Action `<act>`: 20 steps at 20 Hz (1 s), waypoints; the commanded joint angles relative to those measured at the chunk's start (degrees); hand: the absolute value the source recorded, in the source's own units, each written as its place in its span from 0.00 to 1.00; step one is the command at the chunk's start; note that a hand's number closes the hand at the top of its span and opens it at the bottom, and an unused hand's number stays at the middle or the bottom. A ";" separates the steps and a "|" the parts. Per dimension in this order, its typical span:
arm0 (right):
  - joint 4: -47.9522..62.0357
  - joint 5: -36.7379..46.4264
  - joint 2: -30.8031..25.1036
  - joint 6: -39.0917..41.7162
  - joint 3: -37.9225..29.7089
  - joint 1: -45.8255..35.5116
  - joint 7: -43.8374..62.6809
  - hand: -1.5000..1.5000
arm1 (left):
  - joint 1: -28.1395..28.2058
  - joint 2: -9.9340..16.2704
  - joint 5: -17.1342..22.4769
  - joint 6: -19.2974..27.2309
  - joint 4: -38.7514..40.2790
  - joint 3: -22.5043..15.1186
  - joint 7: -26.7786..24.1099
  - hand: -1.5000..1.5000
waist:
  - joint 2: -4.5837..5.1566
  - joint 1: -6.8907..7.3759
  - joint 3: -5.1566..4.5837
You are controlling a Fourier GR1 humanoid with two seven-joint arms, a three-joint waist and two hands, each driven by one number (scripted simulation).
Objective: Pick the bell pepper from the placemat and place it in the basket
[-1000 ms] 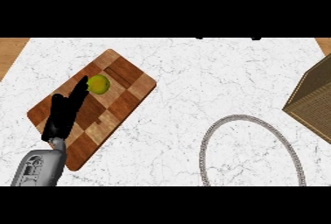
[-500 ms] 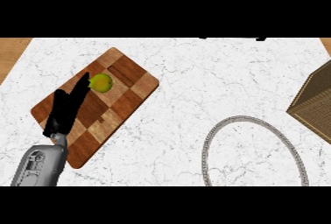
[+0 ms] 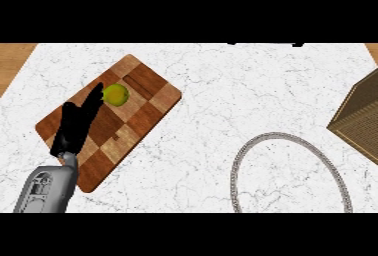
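Only one hand point(image 3: 76, 122) shows, the left; its fingers point(image 3: 94, 96) stretch straight, holding nothing, tips just beside the single yellow-green bell pepper point(image 3: 116, 94); that pepper lies on one checkered wooden placemat point(image 3: 140, 112) on the marble desk point(image 3: 244, 95); one basket point(image 3: 359, 120) sits at the right edge; one metal ring point(image 3: 289, 172) lies between.

grey boxy forearm point(image 3: 46, 190) with pale panel markings, slim black left hand point(image 3: 74, 127)
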 commanded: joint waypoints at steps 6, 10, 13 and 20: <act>15.75 4.19 9.12 7.35 5.64 -10.04 -1.29 0.00 | -0.51 -0.78 0.02 0.58 0.39 0.36 0.48 0.50 | -0.31 -1.18 0.00; 24.44 6.39 12.41 6.72 4.70 -14.75 -6.20 0.00 | 0.17 2.06 1.68 -2.13 0.48 2.48 -0.79 0.50 | -0.22 -1.22 0.02; 26.28 4.42 15.70 5.65 2.14 -17.75 -4.33 0.00 | 2.51 -0.32 0.08 -0.09 -0.36 0.77 -1.05 0.50 | -0.36 -1.38 0.01; 35.78 -0.53 13.20 4.74 -6.23 -23.62 -2.85 0.00 | 4.75 0.62 -0.20 -0.79 -1.77 0.88 -1.51 0.50 | -0.32 -1.28 0.01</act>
